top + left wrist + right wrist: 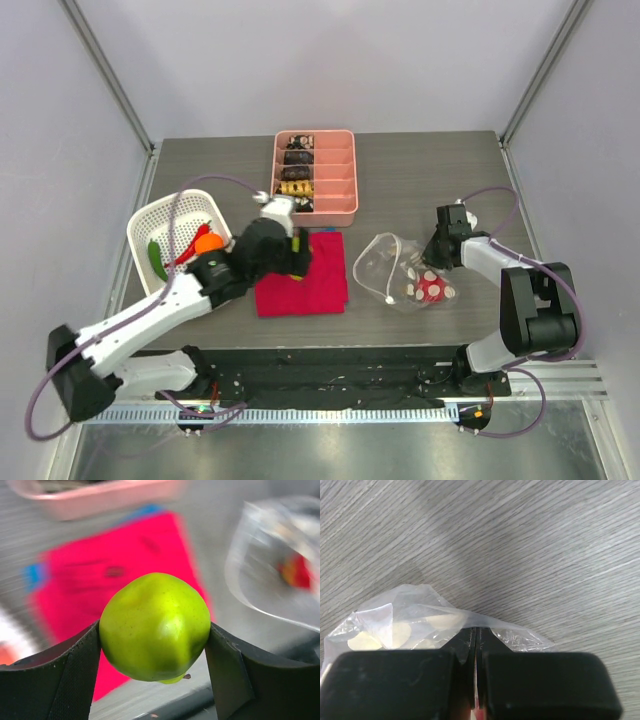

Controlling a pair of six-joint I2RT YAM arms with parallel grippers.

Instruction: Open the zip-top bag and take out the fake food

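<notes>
My left gripper (155, 645) is shut on a yellow-green fake fruit (155, 625) and holds it above the red cloth (302, 275); in the top view the gripper (292, 250) sits at the cloth's left edge. The clear dotted zip-top bag (395, 270) lies open on the table with a red fruit (430, 290) inside; it also shows in the left wrist view (280, 570). My right gripper (476, 635) is shut on the bag's edge (420, 617), at the bag's right end in the top view (432, 252). An orange fruit (208, 241), a red chili (186, 253) and a green pod (157, 257) lie in the white basket (170, 215).
A pink divided tray (316, 172) with dark and gold pieces stands at the back middle. The white lattice basket is at the left, beside my left arm. Walls close the table at left, right and back.
</notes>
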